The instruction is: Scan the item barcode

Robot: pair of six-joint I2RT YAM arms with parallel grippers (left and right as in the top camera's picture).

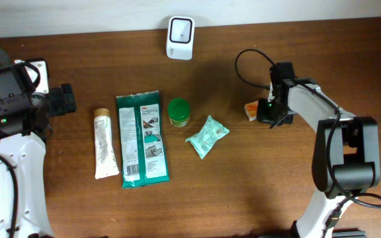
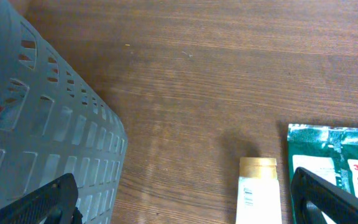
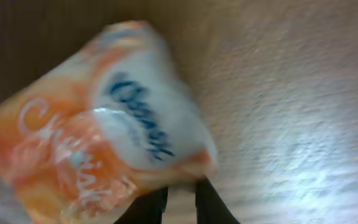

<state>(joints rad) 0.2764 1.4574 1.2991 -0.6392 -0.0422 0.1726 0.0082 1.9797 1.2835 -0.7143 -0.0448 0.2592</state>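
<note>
The right jaws stand almost pressed together, and their two dark fingers (image 3: 146,210) pinch the lower edge of the orange packet (image 3: 104,143). The wrist picture is blurred, so I cannot tell how deep the edge sits between them. The packet is orange and white with a blue script word on it, and it is tilted, its printed face toward the wrist camera. Seen from above, it lies just left of the right jaws, over the right half of the worktop (image 1: 243,192) and well apart from the other goods. I cannot tell whether it touches the wood. A black cable (image 1: 247,56) makes a loop near the right arm.

The left jaws are spread wide with nothing between them. Their fingers (image 2: 45,202) show at both lower corners of the left wrist picture. Ahead of them is the top of a cream tube (image 2: 258,186), with a green glove pack (image 2: 328,149) near it. A grey basket (image 2: 42,124) with slotted walls fills the left part of that view.

In the middle of the worktop the tube and the glove pack lie side by side. To their right are a round green jar (image 1: 178,112) and, near it, a pale green sachet (image 1: 207,136). The white scanner (image 1: 180,38) stands at the far edge, well apart from the packet.
</note>
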